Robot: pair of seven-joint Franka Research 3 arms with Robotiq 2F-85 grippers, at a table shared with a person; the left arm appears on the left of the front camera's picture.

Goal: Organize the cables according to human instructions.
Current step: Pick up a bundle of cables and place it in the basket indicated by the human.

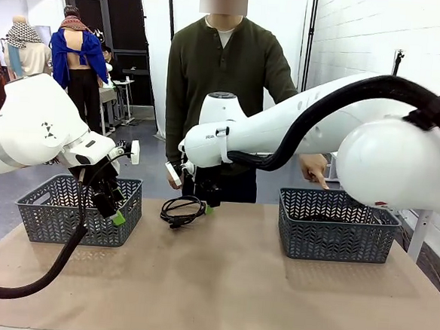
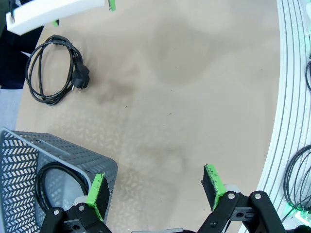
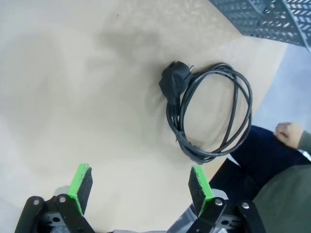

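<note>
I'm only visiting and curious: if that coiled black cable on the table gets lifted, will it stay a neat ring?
Probably not. The cable is a thin cord in loose loops with no tie visible, so it would likely sag and spread. Its chunky plug looks like the heaviest part and may dangle. It lies flat, so rolling seems unlikely.

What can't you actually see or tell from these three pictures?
- Front view: the right basket shows something dark inside; its mesh wall hides how many cables lie there.
- Front view: the right arm covers part of the person's hand pointing down at that basket.
- Left wrist view: the left basket is cut by the edge, so the cable inside shows only partly.
- Right wrist view: the end opposite the plug of the loose cable cannot be made out.
</note>
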